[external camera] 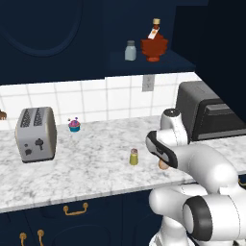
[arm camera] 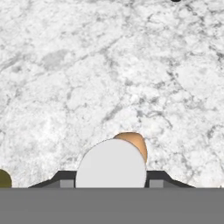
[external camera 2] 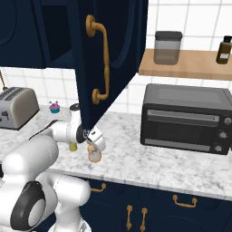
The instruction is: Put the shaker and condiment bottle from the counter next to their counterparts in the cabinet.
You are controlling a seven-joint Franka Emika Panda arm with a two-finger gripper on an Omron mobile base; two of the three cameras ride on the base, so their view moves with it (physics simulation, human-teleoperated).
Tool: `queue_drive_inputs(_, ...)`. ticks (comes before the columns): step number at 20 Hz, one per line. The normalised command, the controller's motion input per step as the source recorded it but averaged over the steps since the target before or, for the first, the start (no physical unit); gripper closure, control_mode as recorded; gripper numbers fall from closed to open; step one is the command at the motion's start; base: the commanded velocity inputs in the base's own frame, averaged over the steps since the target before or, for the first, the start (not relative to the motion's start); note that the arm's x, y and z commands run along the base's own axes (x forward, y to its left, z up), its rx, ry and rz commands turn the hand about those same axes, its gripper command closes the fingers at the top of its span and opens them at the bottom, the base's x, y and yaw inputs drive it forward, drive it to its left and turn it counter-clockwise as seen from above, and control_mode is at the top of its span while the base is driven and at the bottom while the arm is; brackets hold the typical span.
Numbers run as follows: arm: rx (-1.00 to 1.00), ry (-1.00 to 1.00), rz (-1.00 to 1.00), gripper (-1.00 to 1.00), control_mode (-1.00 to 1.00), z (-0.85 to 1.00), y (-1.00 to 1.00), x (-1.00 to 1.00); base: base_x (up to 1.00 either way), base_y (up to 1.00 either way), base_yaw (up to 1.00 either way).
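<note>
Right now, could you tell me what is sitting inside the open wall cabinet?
On the cabinet shelf stand a pale shaker and a dark red leaf-shaped bottle. The dark recess behind them cannot be made out.

peach-orange condiment bottle (arm camera: 131,144) with whitish cap standing upright on the marble counter (external camera: 96,168), little yellow-green shaker (external camera: 134,156) upright just beside it, grey-blue shaker (external camera: 130,50) and leaf-shaped red bottle (external camera: 154,45) up on the cabinet shelf (external camera: 149,65)

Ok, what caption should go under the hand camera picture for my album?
Looking straight down: the claw sits around the condiment bottle on the counter.
</note>
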Motion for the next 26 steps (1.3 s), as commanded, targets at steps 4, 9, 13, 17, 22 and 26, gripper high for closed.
queue_drive_inputs(4, 0.0, 0.0, 0.0, 1.0, -1.0, -0.05, 0.0, 0.0, 0.0, 0.0, 0.0)
queue_drive_inputs(9, 0.0, -0.06, 0.0, 1.0, -1.0, -0.06, 0.0, -0.01, 0.0, 0.0, 0.0)
queue_drive_inputs(13, -0.03, -0.14, 0.0, 1.0, -1.0, 0.05, 0.0, 0.0, 0.0, 0.0, 0.0)
queue_drive_inputs(17, -0.05, -0.16, 0.0, 1.0, -1.0, 0.21, 0.01, 0.0, 0.0, 0.0, 0.0)
queue_drive_inputs(22, -0.03, -0.03, 0.0, 1.0, -1.0, 0.45, 0.0, 0.0, 0.0, 0.0, 0.0)
queue_drive_inputs(26, 0.0, 0.0, 0.0, 1.0, -1.0, 0.5, 0.0, 0.0, 0.0, 0.0, 0.0)
